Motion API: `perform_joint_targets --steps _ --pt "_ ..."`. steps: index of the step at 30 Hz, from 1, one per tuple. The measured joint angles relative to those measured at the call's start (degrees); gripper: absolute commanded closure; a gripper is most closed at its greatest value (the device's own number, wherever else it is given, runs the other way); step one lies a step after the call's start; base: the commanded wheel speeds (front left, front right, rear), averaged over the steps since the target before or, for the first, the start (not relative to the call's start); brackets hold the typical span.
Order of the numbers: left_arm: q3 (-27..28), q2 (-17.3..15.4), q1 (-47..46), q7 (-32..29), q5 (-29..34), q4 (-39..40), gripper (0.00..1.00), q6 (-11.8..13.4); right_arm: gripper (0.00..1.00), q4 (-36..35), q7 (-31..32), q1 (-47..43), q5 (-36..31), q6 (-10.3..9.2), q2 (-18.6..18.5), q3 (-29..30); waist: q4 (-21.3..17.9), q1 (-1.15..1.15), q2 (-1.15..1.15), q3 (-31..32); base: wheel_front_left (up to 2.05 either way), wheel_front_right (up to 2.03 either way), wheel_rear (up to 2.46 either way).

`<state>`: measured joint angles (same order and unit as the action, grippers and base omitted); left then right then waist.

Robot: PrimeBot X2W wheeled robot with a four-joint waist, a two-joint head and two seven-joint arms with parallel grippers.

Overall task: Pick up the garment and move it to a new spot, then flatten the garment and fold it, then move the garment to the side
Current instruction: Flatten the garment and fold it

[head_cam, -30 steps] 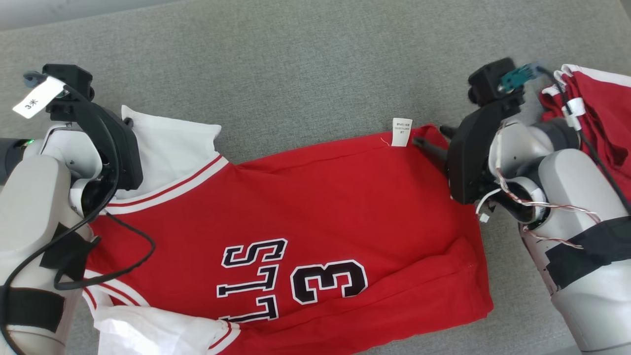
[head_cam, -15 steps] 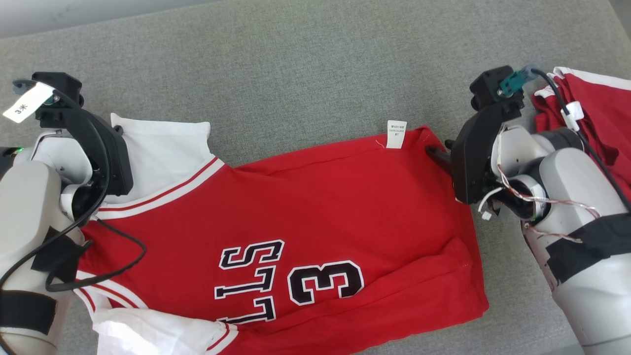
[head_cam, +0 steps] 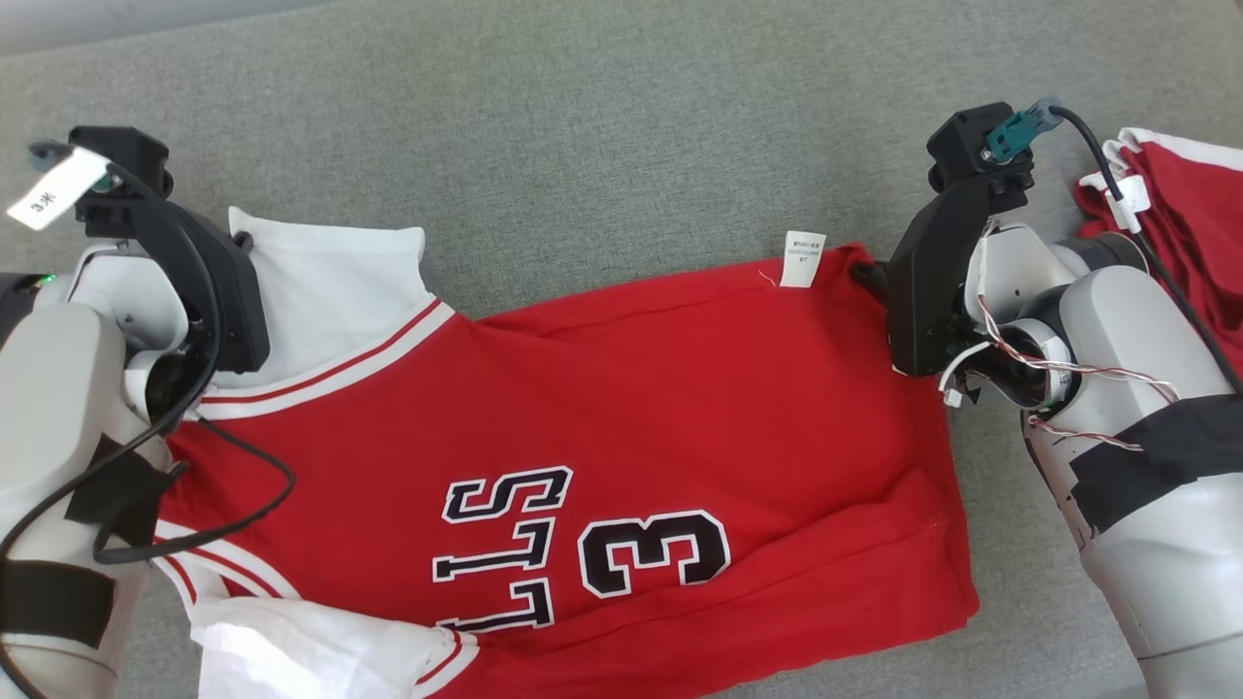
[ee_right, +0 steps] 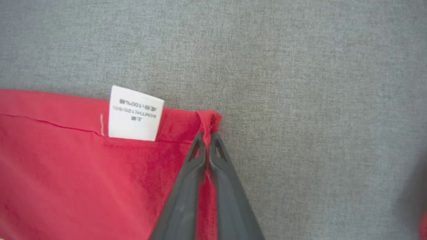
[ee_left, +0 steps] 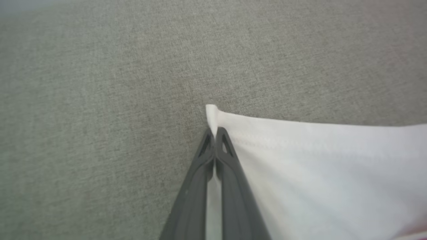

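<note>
Jaws of the left gripper (ee_left: pixel 214 132) are closed tight on a white corner of the jersey (head_cam: pixel 621 408). Jaws of the right gripper (ee_right: pixel 207 137) are pinched on its red hem corner, just beside the label (ee_right: pixel 135 113). The jersey lies spread on the grey cloth (head_cam: pixel 583 126), number 3 up, label at its far edge. The left arm (head_cam: pixel 58 388) and right arm (head_cam: pixel 1136 466) extend from the near side, wrists bent, fingers angled down onto the fabric. The left arm is well apart from the label.

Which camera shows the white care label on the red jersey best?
Right wrist view: the care label is close, its print visible. Head view shows it small, at the far edge of the jersey.
</note>
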<state>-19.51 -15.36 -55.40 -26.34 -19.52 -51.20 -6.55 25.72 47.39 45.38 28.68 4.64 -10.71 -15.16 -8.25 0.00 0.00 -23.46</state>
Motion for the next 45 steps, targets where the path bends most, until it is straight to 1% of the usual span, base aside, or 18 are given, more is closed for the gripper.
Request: perform_joint_targets --steps 1,6,11,15,18,22,26,28,32,35,41,42,44,45 --pt "0.0 0.01 -0.14 0.0 -0.07 -0.02 1.0 -0.01 1.0 0.2 0.0 0.02 0.0 -0.11 0.04 -0.02 0.09 0.0 0.0 -0.1 0.0 0.0 0.0" --pt "0.0 0.11 -0.39 0.16 -0.13 -0.07 1.0 -0.02 1.0 0.58 -0.62 0.98 0.01 -0.1 0.15 -0.26 0.41 0.0 0.0 -0.43 0.0 0.0 0.0" --pt "0.04 0.07 -0.69 1.27 -0.21 -0.29 1.0 -0.03 1.0 0.65 -3.02 2.41 -0.08 -0.09 0.12 -0.02 0.58 0.0 0.0 -0.41 0.0 0.0 0.0" --pt "0.3 0.18 -1.24 3.55 -0.29 -0.41 1.0 -0.01 1.0 1.38 -5.13 2.39 -0.63 -0.22 -0.21 0.84 0.82 0.0 0.0 -0.12 0.0 0.0 0.0" --pt "0.92 0.75 -1.25 5.91 -0.62 -0.36 1.0 0.26 1.0 2.07 -6.17 2.0 -0.94 -0.69 -0.93 1.37 1.1 0.0 0.0 0.21 0.0 0.0 0.0" --pt "2.18 1.82 -1.23 10.25 -0.74 0.04 1.0 1.62 1.0 2.67 -7.33 0.29 -1.04 -0.79 -1.51 1.74 1.51 0.0 0.0 0.64 0.0 0.0 0.0" --pt "4.02 3.22 -0.85 15.05 -2.21 0.67 1.0 4.08 1.0 3.11 -9.2 -1.77 -1.05 -0.85 -1.94 1.97 1.99 0.01 0.0 0.97 0.0 0.0 0.0" --pt "4.27 4.14 0.13 17.42 -2.79 1.21 1.0 4.56 1.0 2.64 -10.43 -2.65 -1.05 -0.6 -2.44 2.22 2.37 0.0 0.0 1.13 0.0 0.0 0.0" --pt "4.23 6.21 3.82 22.41 -2.89 2.43 1.0 4.6 1.0 1.88 -13.25 -4.88 -1.4 -0.53 -3.34 2.46 3.26 0.0 0.0 1.78 0.0 0.0 0.0" --pt "4.02 6.51 7.32 26.63 -2.85 3.93 1.0 4.97 1.0 0.94 -16.04 -6.51 -1.67 -0.25 -3.71 2.77 3.89 0.0 0.0 2.57 0.0 0.0 0.0" --pt "3.99 6.84 14.08 36.0 -2.75 8.61 1.0 5.02 1.0 -2.27 -22.6 -10.95 -2.61 -0.4 -3.98 3.96 5.03 0.0 0.0 4.65 0.0 0.0 0.0" --pt "3.93 6.99 15.4 37.44 -2.75 9.58 1.0 4.87 1.0 -2.71 -23.63 -12.02 -2.67 -0.64 -3.98 4.14 5.19 0.0 0.0 5.05 0.0 0.0 0.0" --pt "3.6 7.34 18.4 40.47 -2.76 11.57 1.0 3.5 1.0 -3.99 -26.41 -14.51 -3.16 -1.22 -3.99 4.69 5.54 0.0 0.0 5.84 0.0 0.0 0.0" --pt "3.52 7.79 20.09 41.52 -2.77 12.62 1.0 3.48 1.0 -4.36 -27.61 -15.73 -3.71 -1.58 -4.04 4.91 5.71 -0.01 0.0 6.23 0.0 0.0 0.0"
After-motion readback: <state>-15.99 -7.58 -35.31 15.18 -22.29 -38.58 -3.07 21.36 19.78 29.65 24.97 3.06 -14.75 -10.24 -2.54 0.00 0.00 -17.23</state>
